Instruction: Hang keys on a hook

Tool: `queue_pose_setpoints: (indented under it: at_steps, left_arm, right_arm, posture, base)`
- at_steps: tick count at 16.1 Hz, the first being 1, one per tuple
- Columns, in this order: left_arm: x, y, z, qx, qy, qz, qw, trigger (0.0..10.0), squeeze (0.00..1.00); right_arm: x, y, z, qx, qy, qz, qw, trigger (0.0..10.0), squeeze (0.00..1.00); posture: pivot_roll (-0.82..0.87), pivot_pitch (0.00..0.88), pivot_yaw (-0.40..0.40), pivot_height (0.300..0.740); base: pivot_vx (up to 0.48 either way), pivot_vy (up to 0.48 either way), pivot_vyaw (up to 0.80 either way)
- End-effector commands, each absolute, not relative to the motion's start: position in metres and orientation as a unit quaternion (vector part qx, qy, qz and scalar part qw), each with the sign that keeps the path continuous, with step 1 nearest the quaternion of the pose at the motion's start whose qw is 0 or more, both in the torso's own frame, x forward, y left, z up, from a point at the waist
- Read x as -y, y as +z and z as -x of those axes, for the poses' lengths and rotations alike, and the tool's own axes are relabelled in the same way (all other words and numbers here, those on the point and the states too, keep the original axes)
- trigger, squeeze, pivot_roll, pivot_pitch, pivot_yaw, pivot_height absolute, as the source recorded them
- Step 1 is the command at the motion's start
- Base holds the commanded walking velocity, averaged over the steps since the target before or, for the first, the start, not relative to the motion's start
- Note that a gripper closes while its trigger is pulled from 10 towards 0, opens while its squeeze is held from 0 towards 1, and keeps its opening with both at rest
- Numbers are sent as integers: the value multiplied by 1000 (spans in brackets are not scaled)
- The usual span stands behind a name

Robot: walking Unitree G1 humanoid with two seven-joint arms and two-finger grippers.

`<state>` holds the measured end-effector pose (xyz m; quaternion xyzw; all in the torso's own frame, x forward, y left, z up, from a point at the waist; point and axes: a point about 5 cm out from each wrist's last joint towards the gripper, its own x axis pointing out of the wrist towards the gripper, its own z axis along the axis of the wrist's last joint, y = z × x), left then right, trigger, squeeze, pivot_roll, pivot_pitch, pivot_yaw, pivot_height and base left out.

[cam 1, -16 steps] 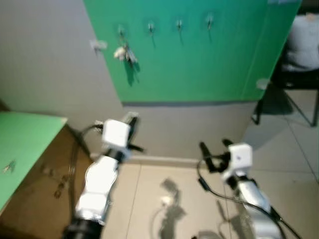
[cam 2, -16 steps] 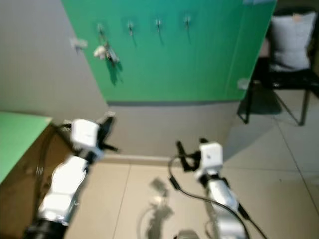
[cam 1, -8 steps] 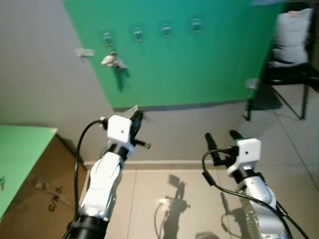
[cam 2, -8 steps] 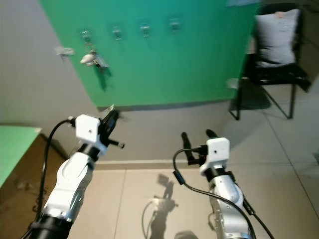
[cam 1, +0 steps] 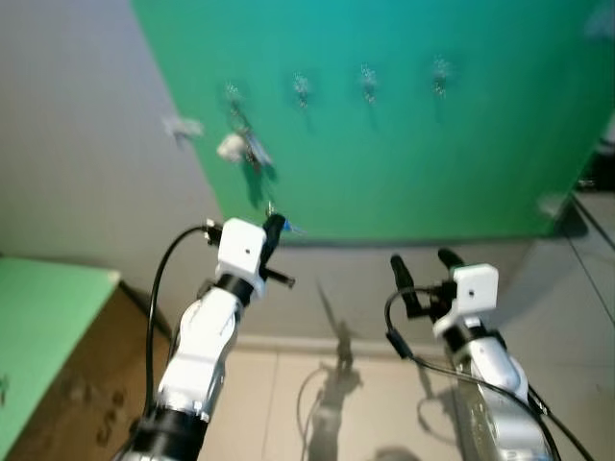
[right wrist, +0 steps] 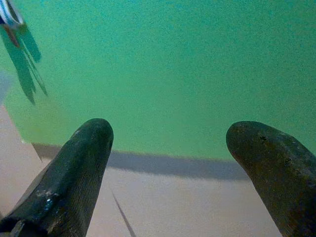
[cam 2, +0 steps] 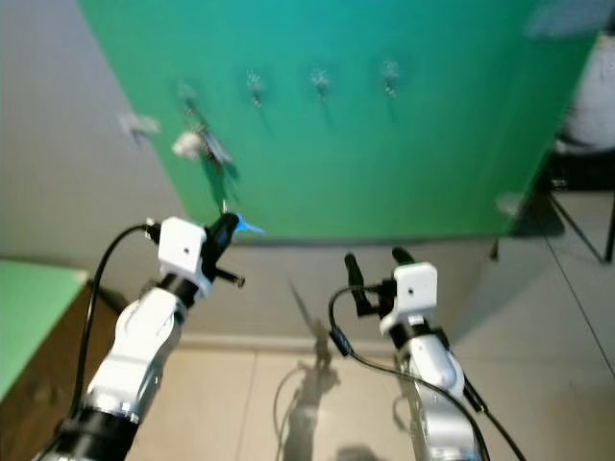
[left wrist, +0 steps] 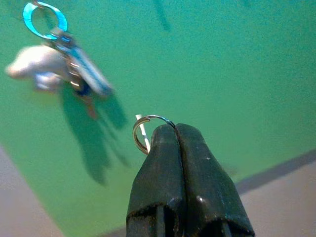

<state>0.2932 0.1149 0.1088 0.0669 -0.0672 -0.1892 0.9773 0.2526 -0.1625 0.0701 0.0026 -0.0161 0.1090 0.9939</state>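
Key ring (left wrist: 148, 132) upright in L gripper (left wrist: 176, 129)

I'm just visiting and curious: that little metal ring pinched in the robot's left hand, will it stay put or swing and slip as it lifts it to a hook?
The key ring looks like thin stiff wire, so probably light and rigid. The left hand pinches only its edge between shut fingers, so it might pivot or slip on the smooth metal. Whatever hangs below it would likely dangle, like the keys already on the green board.

You see a thin, shiny metal key ring (left wrist: 148, 129) pinched by the left gripper (left wrist: 177, 129), whose fingers look like matt black rubber, before the matt green wall panel (left wrist: 237, 64).
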Motion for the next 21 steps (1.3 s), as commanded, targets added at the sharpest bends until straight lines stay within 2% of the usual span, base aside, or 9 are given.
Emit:
queue_pose_setpoints:
  at_steps: [1, 4, 8, 15, 21]
  left_arm:
    - [-115, 112, -295, 65, -202, -91, 973, 0, 0]
    - [-100, 133, -300, 95, -247, -132, 955, 0, 0]
    - [-76, 150, -303, 110, -267, -152, 945, 0, 0]
    - [-59, 178, -317, 148, -274, -190, 931, 0, 0]
    - [-58, 196, -352, 166, -270, -232, 920, 0, 0]
  right_arm:
    - [152, 69, -252, 12, 122, -8, 992, 10000, 0]
    - [150, 67, -251, 7, 124, -10, 992, 10000, 0]
    - [147, 64, -248, 1, 127, -13, 992, 10000, 0]
    - [148, 59, -246, -7, 125, -13, 992, 10000, 0]
    - [146, 57, -240, -13, 127, -16, 992, 10000, 0]
  posture:
    - [-254, 43, 133, 740]
    - [-253, 53, 139, 740]
    - [-261, 46, 152, 740]
    - [-277, 28, 162, 740]
    - [-290, 43, 162, 740]
  base:
    - [480, 0, 0]
    - [0, 0, 0]
    - [0, 0, 0]
    - [0, 0, 0]
    - [0, 0, 0]
